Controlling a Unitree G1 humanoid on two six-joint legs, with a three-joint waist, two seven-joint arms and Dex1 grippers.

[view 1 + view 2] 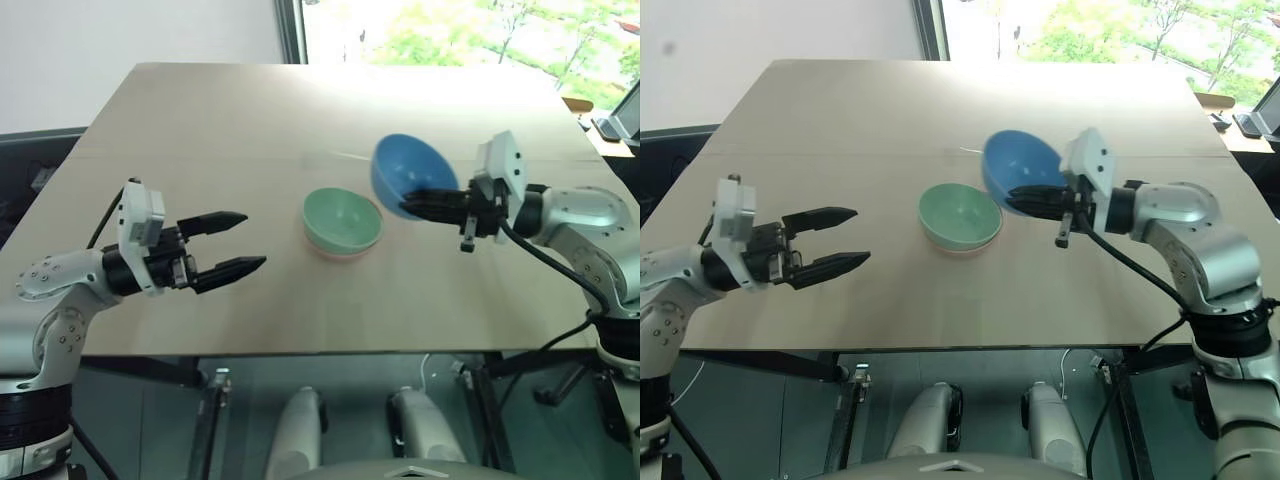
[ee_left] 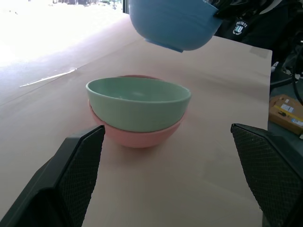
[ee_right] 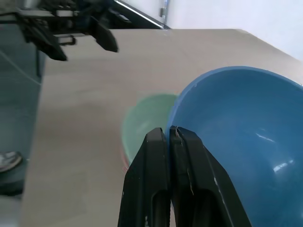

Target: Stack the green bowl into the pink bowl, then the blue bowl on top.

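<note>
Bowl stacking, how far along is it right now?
Done: the green bowl already sits nested in the pink bowl on the table. In hand: the right gripper is shut on the rim of the blue bowl, holding it tilted in the air beside the stack. Left: bringing the blue bowl over the green one and setting it in. The left gripper is open and holds nothing.

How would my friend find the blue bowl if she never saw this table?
Look at the big tan table, then at the two stacked bowls in its middle, the green bowl sitting in the pink bowl. Just beside them, the blue bowl is up in the air, tilted, pinched at its rim by the right gripper.
</note>
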